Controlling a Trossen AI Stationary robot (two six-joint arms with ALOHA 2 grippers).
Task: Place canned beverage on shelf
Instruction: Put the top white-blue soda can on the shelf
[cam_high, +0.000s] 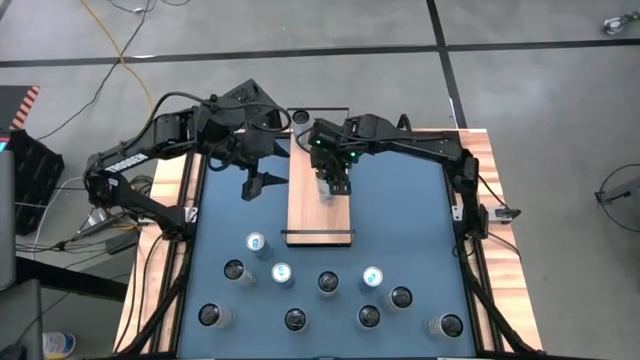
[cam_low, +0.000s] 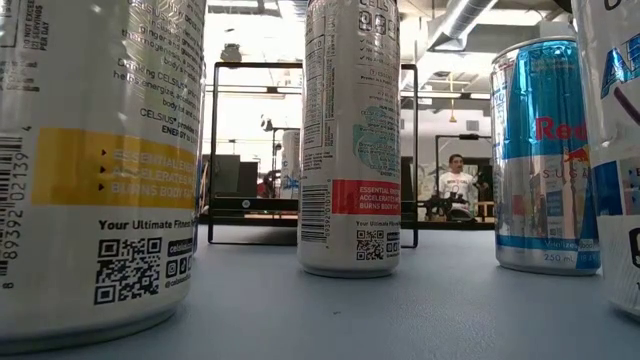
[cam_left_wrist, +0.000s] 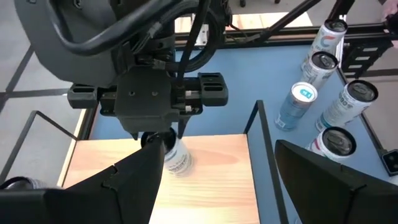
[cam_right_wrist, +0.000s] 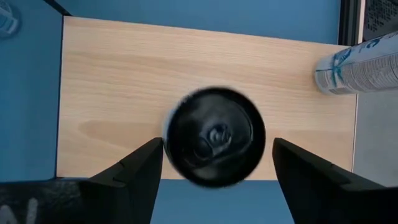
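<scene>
High view shows the blue table (cam_high: 400, 200) with the shelf (cam_high: 320, 215) mid-way. My right gripper (cam_high: 330, 185) is over it, fingers spread either side of the can (cam_right_wrist: 214, 137) standing on the board. Left gripper (cam_high: 255, 185) idles beside, fingers apart. Lift crooked and a finger tips the can.

The near-left can (cam_low: 95, 160) reads "CELSIUS", "Your Ultimate Fitness", with barcode digits "89392 02139" and QR codes; the middle can (cam_low: 352, 135) reads "ESSENTIAL ENERGY", "ACCELERATES METABOLISM", "BURNS BODY FAT"; the blue-and-silver can (cam_low: 546, 155) shows "Red", "SUGAR" and "250 ml".
</scene>
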